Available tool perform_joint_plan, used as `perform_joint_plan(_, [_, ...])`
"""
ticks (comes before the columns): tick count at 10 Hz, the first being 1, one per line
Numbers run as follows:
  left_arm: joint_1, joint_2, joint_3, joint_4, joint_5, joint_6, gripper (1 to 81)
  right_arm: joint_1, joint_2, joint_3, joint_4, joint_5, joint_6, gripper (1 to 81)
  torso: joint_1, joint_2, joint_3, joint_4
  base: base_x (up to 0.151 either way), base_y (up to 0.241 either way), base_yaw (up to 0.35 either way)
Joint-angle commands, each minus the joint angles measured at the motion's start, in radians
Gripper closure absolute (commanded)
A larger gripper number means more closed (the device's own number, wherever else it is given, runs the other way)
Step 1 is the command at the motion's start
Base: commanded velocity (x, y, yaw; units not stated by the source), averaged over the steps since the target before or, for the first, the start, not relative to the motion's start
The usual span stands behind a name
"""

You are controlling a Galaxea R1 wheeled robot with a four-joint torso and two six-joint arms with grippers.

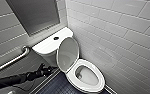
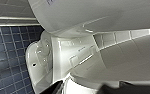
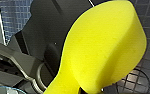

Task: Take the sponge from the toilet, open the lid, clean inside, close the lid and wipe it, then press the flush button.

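Right gripper [image 3: 92, 90]: clenching on sponge [image 3: 103, 47], pinching its narrow end and holding it over floor [image 3: 13, 15] of dark blue tiles, near a round ring [image 3: 138, 80] set in them, with the robot's own dark housing crowding close behind.

Left gripper [image 1: 42, 68]: reaching in low from the left and hanging just beside toilet [image 1: 49, 57], near the hinge end of lid [image 1: 67, 53]. It is released.

Lid: standing raised and leaning back against tank [image 1: 47, 43], hiding part of its front.

Button [image 1: 56, 38]: sitting uncovered on the tank top, just behind the raised lid's upper edge.

Seat [image 1: 99, 78]: lying down around open bowl [image 1: 87, 75].

Bar [image 1: 16, 58]: slanting along the left wall, above the left arm.

Wall [image 1: 116, 37] of white tiles: pressing close on the toilet's other side.
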Motion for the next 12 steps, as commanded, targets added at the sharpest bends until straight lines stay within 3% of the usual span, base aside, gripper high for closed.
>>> perform_joint_plan(1, [-0.126,0.003,0.01,-0.008,-0.018,-0.025,1.0,-0.048,-0.02,-0.002,-0.033,-0.035,0.0,81.1,0.0,0.0,-0.001,0.0,0.0,0.0,0.0])
perform_joint_plan(8, [-0.137,0.14,-0.029,0.012,0.007,-0.022,1.0,-0.045,0.014,-0.056,-0.03,-0.034,0.006,81.1,0.0,0.0,-0.001,0.0,0.0,0.0,0.0])
perform_joint_plan(9, [-0.133,0.131,-0.007,0.029,0.094,-0.011,1.0,-0.041,0.017,-0.068,-0.028,-0.034,0.009,81.1,0.0,0.0,-0.001,0.0,0.0,0.0,0.0])
perform_joint_plan(11, [-0.042,0.078,0.098,0.27,0.35,0.082,1.0,-0.033,0.023,-0.103,-0.031,-0.038,0.01,81.1,0.0,0.0,-0.001,0.0,0.0,0.0,0.0])
perform_joint_plan(12, [0.043,0.039,0.146,0.353,0.381,0.116,1.0,-0.025,0.037,-0.132,-0.034,-0.052,0.01,81.1,0.0,0.0,-0.001,0.0,0.0,0.0,0.0])
